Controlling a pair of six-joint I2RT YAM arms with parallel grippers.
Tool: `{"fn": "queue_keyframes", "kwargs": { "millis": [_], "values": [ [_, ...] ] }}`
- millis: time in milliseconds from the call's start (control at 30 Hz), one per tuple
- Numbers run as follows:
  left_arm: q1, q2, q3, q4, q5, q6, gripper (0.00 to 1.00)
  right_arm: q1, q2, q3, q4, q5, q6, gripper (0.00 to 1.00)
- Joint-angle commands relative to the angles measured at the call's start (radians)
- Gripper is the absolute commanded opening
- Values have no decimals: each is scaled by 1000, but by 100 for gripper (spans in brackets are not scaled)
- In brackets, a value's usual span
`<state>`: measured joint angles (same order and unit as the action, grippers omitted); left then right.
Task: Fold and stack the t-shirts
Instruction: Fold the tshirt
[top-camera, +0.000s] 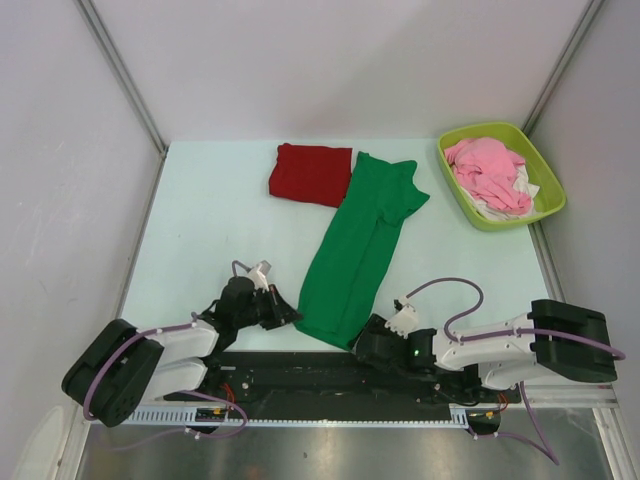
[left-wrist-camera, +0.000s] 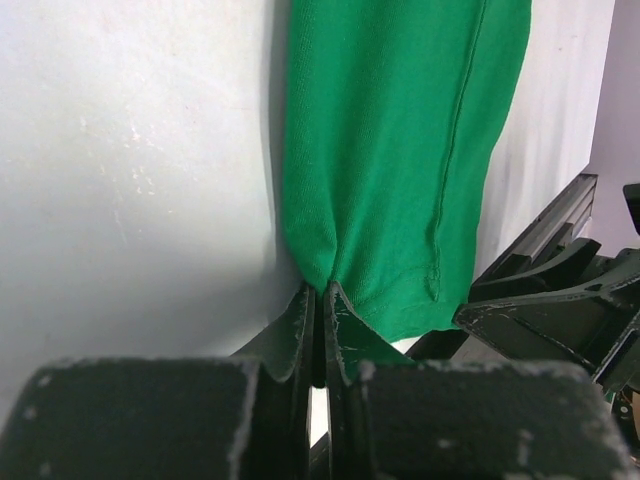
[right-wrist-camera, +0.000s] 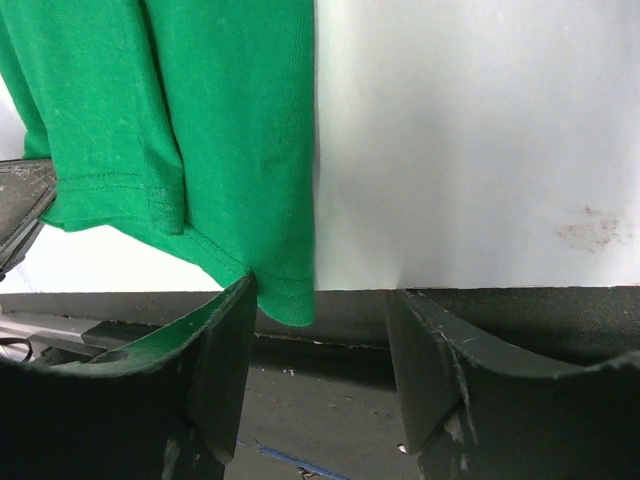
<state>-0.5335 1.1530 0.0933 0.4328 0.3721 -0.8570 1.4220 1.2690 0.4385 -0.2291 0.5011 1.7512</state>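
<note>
The bright green t-shirt (top-camera: 360, 245) lies folded lengthwise as a long strip, running from the table's back centre to the near edge. The dark red t-shirt (top-camera: 310, 173) lies folded at the back, just left of the green one's top. My left gripper (top-camera: 293, 316) is shut on the green shirt's near left hem corner; the left wrist view shows the jaws (left-wrist-camera: 320, 300) pinched on the cloth (left-wrist-camera: 400, 150). My right gripper (top-camera: 362, 340) is open at the near right hem corner. In the right wrist view the hem (right-wrist-camera: 200, 120) hangs by the left finger of that gripper (right-wrist-camera: 322, 330), ungripped.
A lime green basket (top-camera: 457, 190) at the back right holds the pink garment (top-camera: 487, 168) and a white cloth (top-camera: 520, 195). The black base rail (top-camera: 330, 370) runs along the table's near edge. Grey walls close in the left, back and right.
</note>
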Motion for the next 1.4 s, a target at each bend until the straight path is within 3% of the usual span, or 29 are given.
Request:
{"fn": "queue_keyframes", "kwargs": {
  "millis": [0, 533, 700, 1033, 1367],
  "values": [
    [-16, -7, -18, 23, 16, -11, 7, -31, 27, 16, 93, 56, -18, 56],
    [-22, -19, -33, 21, 14, -4, 7, -155, 18, 26, 145, 51, -117, 20],
    [-22, -32, -35, 20, 19, -4, 7, -198, -8, 28, 120, 51, -162, 0],
    [-55, -130, -44, -32, 21, -13, 1, -169, -128, 28, -37, 114, -196, 0],
    [-308, -228, -67, -26, -143, -149, 1, 23, -281, 29, -197, 183, -193, 0]
  ]
}}
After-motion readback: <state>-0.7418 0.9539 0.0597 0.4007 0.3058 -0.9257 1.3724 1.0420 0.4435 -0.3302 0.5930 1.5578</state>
